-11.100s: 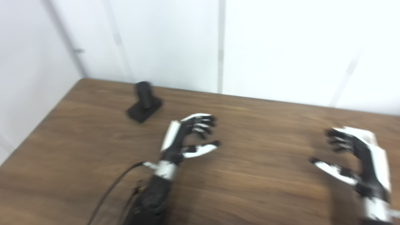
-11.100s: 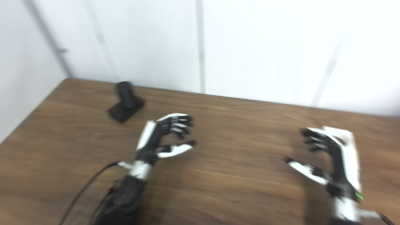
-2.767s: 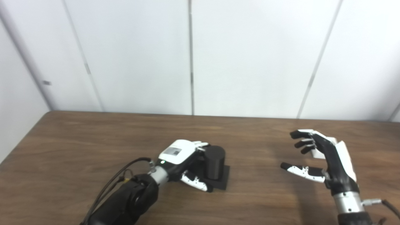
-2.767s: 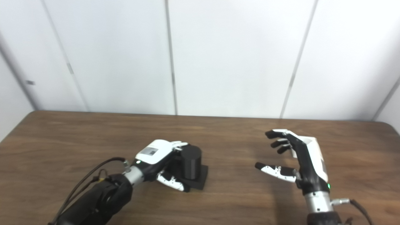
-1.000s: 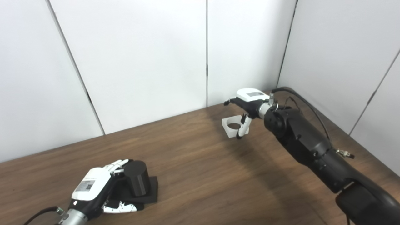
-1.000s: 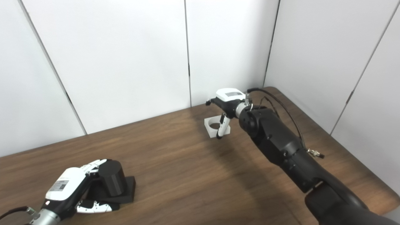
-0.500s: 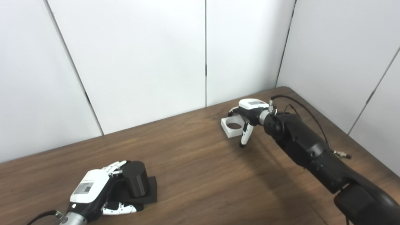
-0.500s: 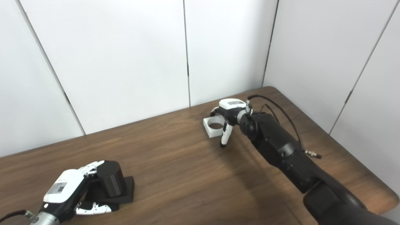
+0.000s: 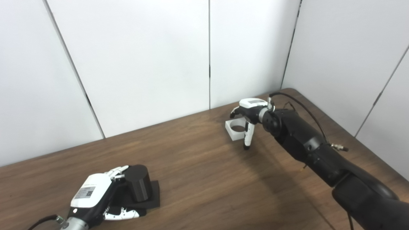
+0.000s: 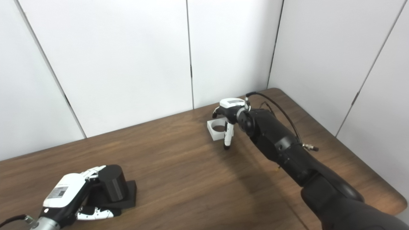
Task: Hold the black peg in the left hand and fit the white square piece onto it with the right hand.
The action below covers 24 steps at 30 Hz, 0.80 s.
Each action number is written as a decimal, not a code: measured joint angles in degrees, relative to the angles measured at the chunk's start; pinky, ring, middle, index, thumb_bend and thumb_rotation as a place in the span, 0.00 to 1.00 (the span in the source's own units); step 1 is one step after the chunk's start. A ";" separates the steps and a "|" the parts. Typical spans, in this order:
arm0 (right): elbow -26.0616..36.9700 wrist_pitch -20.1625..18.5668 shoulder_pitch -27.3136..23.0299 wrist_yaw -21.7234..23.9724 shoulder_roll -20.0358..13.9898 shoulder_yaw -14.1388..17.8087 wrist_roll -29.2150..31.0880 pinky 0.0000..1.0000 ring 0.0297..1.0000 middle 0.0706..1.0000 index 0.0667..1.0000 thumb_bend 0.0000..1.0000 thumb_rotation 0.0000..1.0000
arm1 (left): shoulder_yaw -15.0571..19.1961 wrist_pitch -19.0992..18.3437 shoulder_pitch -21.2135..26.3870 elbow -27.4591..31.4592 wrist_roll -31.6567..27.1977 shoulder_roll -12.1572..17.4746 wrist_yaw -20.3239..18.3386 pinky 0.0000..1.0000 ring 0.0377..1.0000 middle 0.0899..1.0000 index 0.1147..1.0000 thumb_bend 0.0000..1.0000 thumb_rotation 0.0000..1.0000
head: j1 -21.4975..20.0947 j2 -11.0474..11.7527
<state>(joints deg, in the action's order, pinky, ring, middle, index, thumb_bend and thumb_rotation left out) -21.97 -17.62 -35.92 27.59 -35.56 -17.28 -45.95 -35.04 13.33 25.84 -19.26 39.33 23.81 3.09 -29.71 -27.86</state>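
At counter's front left: peg (image 9: pixel 138 183) upright on its black base, left hand (image 9: pixel 96 198) gripping it.
White piece (image 9: pixel 235 129) lies flat at far right of counter (image 9: pixel 198 172), round hole up, well apart from peg. Right hand (image 9: pixel 247 116) arched over it, thumb down beside its near edge, fingers at far edge; grip closure cannot be told.

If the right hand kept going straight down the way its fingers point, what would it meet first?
Most likely the white square piece with the round hole: the right hand sits just over its right edge. Its thumb points beside the piece at the brown wooden table. Depth is uncertain.
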 measured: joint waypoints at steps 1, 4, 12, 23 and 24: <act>-0.91 0.03 -0.55 0.00 0.17 -0.23 0.07 0.80 0.87 0.88 0.80 0.85 0.12 | 0.00 -0.06 -0.04 0.14 0.00 0.14 -0.07 0.82 0.88 0.88 0.43 0.52 0.07 | 0.26 -0.52; -2.47 0.06 -1.51 0.00 0.62 -0.52 0.36 0.81 0.87 0.88 0.75 0.83 0.12 | 0.02 -0.89 -0.44 1.07 -0.01 0.33 -0.28 0.81 0.88 0.88 0.43 0.52 0.07 | 0.35 -0.62; -5.24 -0.07 -3.50 -1.86 0.91 -2.02 -0.04 0.85 0.85 0.75 0.45 0.53 0.14 | 0.03 -1.80 -0.83 2.41 -0.01 0.44 -1.02 0.80 0.87 0.88 0.43 0.52 0.07 | 0.44 -0.97; -3.13 -1.05 -3.22 -0.98 0.46 -3.42 -0.86 0.90 0.86 0.74 0.45 0.52 0.14 | 0.02 -2.12 -0.94 2.98 -0.01 0.58 -1.68 0.79 0.86 0.87 0.42 0.52 0.07 | 0.88 -1.76; -2.61 -1.04 -2.99 -0.86 0.35 -3.46 -0.84 0.88 0.85 0.73 0.45 0.52 0.14 | 0.02 -2.12 -0.96 3.00 -0.01 0.61 -1.68 0.79 0.86 0.87 0.42 0.52 0.07 | 1.49 -2.11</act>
<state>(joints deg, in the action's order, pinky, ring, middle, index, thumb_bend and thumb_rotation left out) -24.58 -18.66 -38.91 26.74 -35.21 -20.73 -46.78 -35.02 11.21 24.88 -16.27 39.33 24.42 1.41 -28.22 -29.97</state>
